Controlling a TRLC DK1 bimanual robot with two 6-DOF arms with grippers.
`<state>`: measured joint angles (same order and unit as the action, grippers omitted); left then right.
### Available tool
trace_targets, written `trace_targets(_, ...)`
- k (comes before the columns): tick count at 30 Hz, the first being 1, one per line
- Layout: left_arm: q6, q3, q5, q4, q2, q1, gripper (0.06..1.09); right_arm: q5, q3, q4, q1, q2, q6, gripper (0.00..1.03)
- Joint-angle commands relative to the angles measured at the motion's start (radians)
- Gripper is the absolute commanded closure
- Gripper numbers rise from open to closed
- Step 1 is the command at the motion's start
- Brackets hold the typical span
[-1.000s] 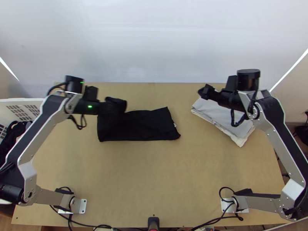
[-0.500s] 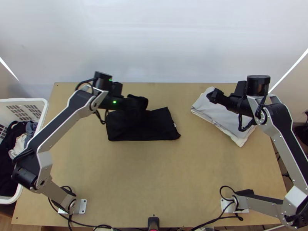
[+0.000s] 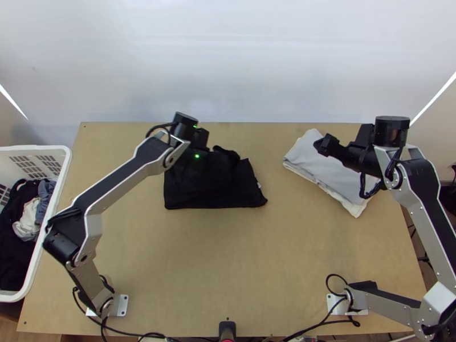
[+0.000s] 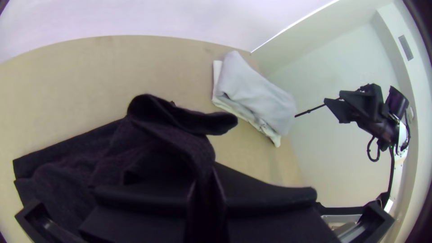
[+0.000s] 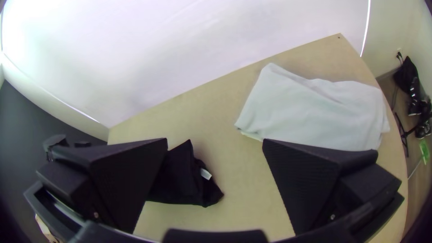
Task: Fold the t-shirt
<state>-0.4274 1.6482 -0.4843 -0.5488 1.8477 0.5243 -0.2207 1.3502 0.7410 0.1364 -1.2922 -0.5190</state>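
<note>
The shirt [image 3: 228,196] lies on the desk [image 3: 228,256], black and folded into a compact shape with a straight near edge. The part toward the left arm is lifted, and a loose, curled flap [image 4: 180,114] of it stands up over the rest. A small white tag [image 3: 259,185] shows at the shirt's right end.

The left gripper [image 3: 211,162] is over the shirt's left and middle part. Its jaws are clamped on the shirt, with cloth rising between them in the left wrist view.

To the right of the shirt, well apart from it, lie pale cloths [image 3: 328,168], folded and stacked, light grey over cream, set at a slant. The right gripper [image 3: 323,145] hangs above them, touching neither them nor the shirt. Its jaws are wide apart, with nothing between them.

Well to the left of the shirt, at the desk's left edge, is a white basket [image 3: 69,159] with slotted sides. It holds bunched clothes: black [image 3: 14,251], white [image 3: 27,224] and blue [image 3: 45,199].

On the near side of the shirt, cables [image 3: 134,333] run along the desk's near edge, and a small dark device [image 3: 227,329] stands there between the arms' bases.
</note>
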Motion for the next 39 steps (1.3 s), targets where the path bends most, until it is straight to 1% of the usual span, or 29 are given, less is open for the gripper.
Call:
trace_targets(1, -0.031, 0.024, 0.010, 0.075, 0.065, 0.063, 0.79, -0.003, -0.033, 0.000, -0.004, 0.022, -0.009, 0.05)
trace_targets(2, -0.033, 0.035, 0.010, 0.087, 0.067, 0.077, 0.41, -0.003, -0.042, -0.002, -0.001, 0.024, -0.018, 0.05)
trace_targets(3, -0.036, 0.035, 0.012, 0.107, 0.056, 0.092, 0.06, -0.003, -0.052, -0.006, 0.003, 0.025, -0.021, 0.05)
trace_targets(4, -0.039, 0.030, 0.012, 0.139, 0.042, 0.106, 0.10, -0.003, -0.066, -0.012, 0.012, 0.025, -0.036, 0.05)
trace_targets(8, -0.143, 0.032, 0.009, 0.306, 0.001, 0.112, 0.10, -0.002, -0.154, -0.086, 0.086, 0.018, -0.105, 0.05)
trace_targets(9, -0.172, 0.041, 0.001, 0.334, -0.007, 0.105, 0.10, 0.001, -0.172, -0.107, 0.104, 0.010, -0.122, 0.05)
trace_targets(11, -0.198, 0.068, -0.005, 0.343, -0.016, 0.079, 0.10, 0.017, -0.187, -0.121, 0.147, -0.018, -0.145, 0.05)
trace_targets(14, -0.198, 0.067, -0.022, 0.340, -0.039, 0.032, 0.10, 0.034, -0.189, -0.135, 0.209, -0.058, -0.154, 0.05)
trace_targets(22, -0.145, -0.122, -0.039, 0.340, -0.166, -0.158, 0.10, 0.043, -0.244, -0.262, 0.316, -0.176, -0.145, 0.05)
trace_targets(23, -0.143, -0.143, -0.037, 0.340, -0.177, -0.178, 0.10, 0.014, -0.257, -0.288, 0.321, -0.199, -0.153, 0.05)
trace_targets(25, -0.132, -0.186, -0.025, 0.339, -0.200, -0.210, 0.10, -0.100, -0.269, -0.347, 0.307, -0.249, -0.193, 0.05)
trace_targets(26, -0.132, -0.206, -0.020, 0.339, -0.212, -0.221, 0.10, -0.154, -0.272, -0.371, 0.299, -0.277, -0.196, 0.05)
trace_targets(28, -0.113, -0.246, 0.012, 0.340, -0.240, -0.239, 0.10, -0.183, -0.276, -0.422, 0.284, -0.317, -0.196, 0.05)
trace_targets(30, -0.077, -0.272, 0.047, 0.323, -0.258, -0.257, 0.10, -0.244, -0.276, -0.465, 0.261, -0.355, -0.196, 0.05)
trace_targets(34, 0.070, -0.318, 0.144, 0.263, -0.309, -0.325, 0.10, -0.253, -0.275, -0.534, 0.229, -0.427, -0.173, 0.05)
trace_targets(39, 0.130, -0.303, 0.153, 0.179, -0.360, -0.495, 0.10, -0.256, -0.264, -0.580, 0.215, -0.506, -0.139, 0.05)
